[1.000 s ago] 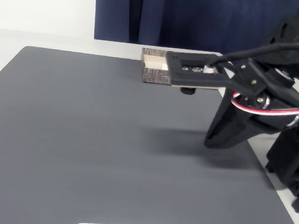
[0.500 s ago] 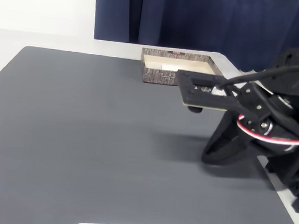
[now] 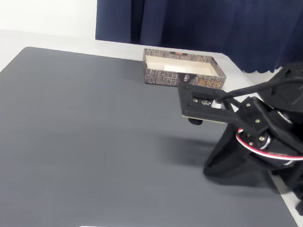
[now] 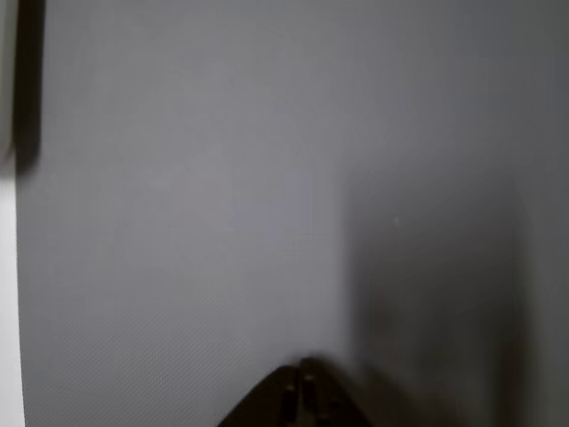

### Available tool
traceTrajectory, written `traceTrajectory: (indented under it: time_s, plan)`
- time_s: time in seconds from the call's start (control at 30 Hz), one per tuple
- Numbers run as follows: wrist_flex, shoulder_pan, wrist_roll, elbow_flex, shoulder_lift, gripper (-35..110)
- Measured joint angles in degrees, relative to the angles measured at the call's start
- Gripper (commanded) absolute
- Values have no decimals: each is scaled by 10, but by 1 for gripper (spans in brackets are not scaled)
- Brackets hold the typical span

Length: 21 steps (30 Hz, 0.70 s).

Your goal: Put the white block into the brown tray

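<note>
I see gripper [image 3: 195, 104] hovering over mat [image 3: 85, 139], just short of brown tray [image 3: 183, 70]; fingers shut, holding nothing.

The brown tray [image 3: 183, 74] sits at the far edge of the dark grey mat [image 3: 85, 139] in the fixed view, right of centre. It is a shallow rectangular box, lying flat with its long side facing the camera. Its outer walls carry a dark bark-like print, with gold lettering on the right part of the near wall. The inside is pale cream. A faint paler patch lies on the tray's floor towards the left; whether this is the white block cannot be told.
</note>
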Motion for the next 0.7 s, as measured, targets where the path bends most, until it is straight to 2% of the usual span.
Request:
traceTrajectory:
  time_s: [0.3,0.7]
  plan:
    - [80,0,-37,-1,4,0]
    - [83,2,-23,-1,4,0]
